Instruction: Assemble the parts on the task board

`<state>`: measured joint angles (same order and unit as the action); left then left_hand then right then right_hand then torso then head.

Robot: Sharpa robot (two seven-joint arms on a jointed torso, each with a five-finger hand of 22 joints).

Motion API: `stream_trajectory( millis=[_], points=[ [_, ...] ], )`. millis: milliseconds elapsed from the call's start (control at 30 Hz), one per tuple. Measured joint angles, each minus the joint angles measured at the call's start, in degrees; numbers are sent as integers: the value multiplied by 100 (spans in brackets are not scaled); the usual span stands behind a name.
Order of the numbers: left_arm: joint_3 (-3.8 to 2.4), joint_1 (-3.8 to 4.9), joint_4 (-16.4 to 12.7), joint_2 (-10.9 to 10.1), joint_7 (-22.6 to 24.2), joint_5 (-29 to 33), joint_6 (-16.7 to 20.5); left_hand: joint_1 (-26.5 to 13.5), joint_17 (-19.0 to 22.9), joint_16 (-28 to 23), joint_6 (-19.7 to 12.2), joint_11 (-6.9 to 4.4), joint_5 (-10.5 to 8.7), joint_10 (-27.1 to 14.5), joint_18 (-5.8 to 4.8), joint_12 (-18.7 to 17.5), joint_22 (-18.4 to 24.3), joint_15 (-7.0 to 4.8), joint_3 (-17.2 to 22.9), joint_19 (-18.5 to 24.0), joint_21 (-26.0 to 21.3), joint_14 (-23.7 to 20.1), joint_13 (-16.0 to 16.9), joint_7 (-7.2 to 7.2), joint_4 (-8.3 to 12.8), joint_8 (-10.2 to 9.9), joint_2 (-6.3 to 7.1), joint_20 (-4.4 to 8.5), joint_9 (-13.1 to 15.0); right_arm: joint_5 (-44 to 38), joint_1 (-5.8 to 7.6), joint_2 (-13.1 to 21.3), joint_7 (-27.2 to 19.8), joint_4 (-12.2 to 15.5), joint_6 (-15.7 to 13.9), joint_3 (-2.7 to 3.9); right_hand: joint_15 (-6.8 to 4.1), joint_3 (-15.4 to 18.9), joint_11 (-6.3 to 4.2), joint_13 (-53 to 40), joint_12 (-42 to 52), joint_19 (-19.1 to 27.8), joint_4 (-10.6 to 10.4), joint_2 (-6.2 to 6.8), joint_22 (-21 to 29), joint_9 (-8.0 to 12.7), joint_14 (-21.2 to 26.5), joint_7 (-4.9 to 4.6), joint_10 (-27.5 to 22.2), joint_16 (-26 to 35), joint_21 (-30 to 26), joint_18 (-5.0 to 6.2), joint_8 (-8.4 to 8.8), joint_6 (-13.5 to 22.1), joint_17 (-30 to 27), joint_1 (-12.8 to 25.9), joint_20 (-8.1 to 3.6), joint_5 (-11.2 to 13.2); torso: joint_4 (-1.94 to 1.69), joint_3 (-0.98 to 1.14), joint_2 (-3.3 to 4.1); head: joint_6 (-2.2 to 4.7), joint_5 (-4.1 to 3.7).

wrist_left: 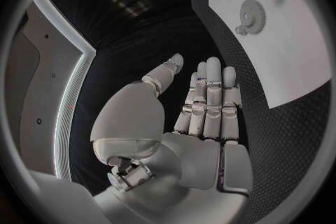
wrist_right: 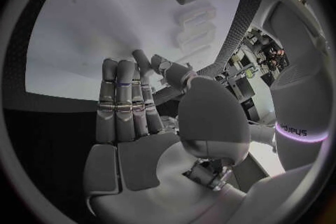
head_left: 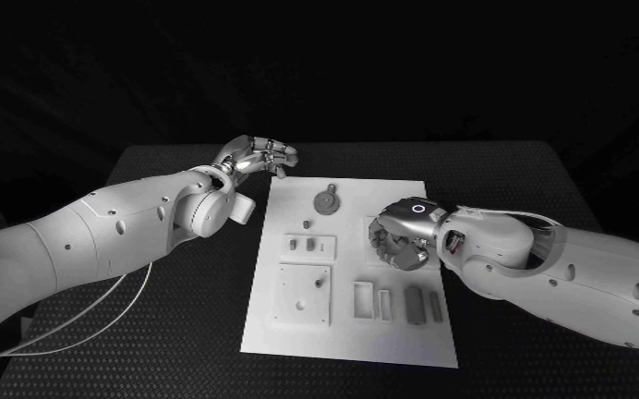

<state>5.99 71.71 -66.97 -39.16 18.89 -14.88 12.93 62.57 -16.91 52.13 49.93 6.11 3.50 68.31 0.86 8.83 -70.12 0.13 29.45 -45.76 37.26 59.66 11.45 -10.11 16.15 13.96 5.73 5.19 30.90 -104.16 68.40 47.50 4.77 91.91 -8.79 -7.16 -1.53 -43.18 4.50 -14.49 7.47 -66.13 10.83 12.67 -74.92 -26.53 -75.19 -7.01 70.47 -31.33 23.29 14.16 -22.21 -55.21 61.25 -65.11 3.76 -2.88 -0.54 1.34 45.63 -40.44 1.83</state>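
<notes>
The fingers (wrist_left: 210, 106) of the left hand (head_left: 256, 157) lie straight, side by side, the thumb apart, holding nothing; the hand hovers off the upper left corner of the task board (head_left: 349, 325) in the head view. The right hand (head_left: 403, 235) hangs palm down over the board's right-centre, fingers partly curled and empty. A grey gear part (head_left: 328, 201) lies near the board's top, and two cylinder parts (head_left: 422, 306) lie at its lower right.
</notes>
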Motion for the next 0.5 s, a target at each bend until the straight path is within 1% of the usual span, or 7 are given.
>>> stream_trajectory(
  millis=[100,167,200,267,367,500],
  points=[
    [0,0,0,-1,0,0,-1,0,0,-22,0,0,0,0,0,0,0,0,0,0,0,0,0,0,0,0,0,0,0,-28,-4,-3,0,-7,-9,1,0,0,-35,-27,45,-10,0,-35,2,7,-17,17,53,-75,112,-4,-23,-70,73,-37,-10,0,0,0,-1,-5,3],
    [0,0,0,-2,0,1,-2,0,0,-22,0,0,0,0,0,0,0,0,0,0,0,0,0,0,0,0,0,0,0,-57,-7,-4,4,-8,-25,0,-30,-27,-50,-39,49,-37,27,-63,1,7,-47,28,113,-107,171,-9,-37,-116,105,-65,-36,0,0,0,-2,-9,3],
    [0,0,0,-3,0,1,-2,0,0,-22,0,0,0,0,0,0,0,0,0,0,0,0,0,0,0,0,0,0,0,-78,-9,-6,9,-9,-38,0,-52,-61,-56,-59,74,-62,46,-87,0,7,-71,39,157,-152,224,-37,-48,-170,133,-89,-61,0,1,-1,-2,-10,3],
    [0,0,0,-4,-1,1,-2,0,1,-22,0,0,0,0,0,0,-3,0,0,0,0,0,0,0,0,0,0,0,0,-120,-12,-9,24,-12,-69,-3,-72,-188,-85,-61,95,-88,85,-129,-3,7,-107,77,206,-220,310,-36,-73,-208,179,-132,-86,0,1,-1,-2,-15,4],
    [0,0,0,-4,-2,2,-3,0,-5,-22,0,0,0,0,0,0,-4,0,0,0,0,0,0,0,0,0,0,0,0,-207,-16,-9,63,-18,-136,-4,-96,-372,-123,-109,122,-101,88,-147,-3,3,-105,85,246,-319,452,-34,-72,-278,248,-150,-98,1,2,-1,-2,-23,6],
    [1,0,4,-6,-2,2,-4,0,-5,-22,0,0,0,0,0,0,-4,0,0,0,0,0,0,0,0,0,0,0,0,-304,-20,-10,112,-20,-213,-7,-134,-460,-134,-111,139,-136,81,-162,0,-12,-110,97,297,-395,601,-34,-73,-328,302,-165,-129,5,2,0,-2,-26,7]
  ],
)
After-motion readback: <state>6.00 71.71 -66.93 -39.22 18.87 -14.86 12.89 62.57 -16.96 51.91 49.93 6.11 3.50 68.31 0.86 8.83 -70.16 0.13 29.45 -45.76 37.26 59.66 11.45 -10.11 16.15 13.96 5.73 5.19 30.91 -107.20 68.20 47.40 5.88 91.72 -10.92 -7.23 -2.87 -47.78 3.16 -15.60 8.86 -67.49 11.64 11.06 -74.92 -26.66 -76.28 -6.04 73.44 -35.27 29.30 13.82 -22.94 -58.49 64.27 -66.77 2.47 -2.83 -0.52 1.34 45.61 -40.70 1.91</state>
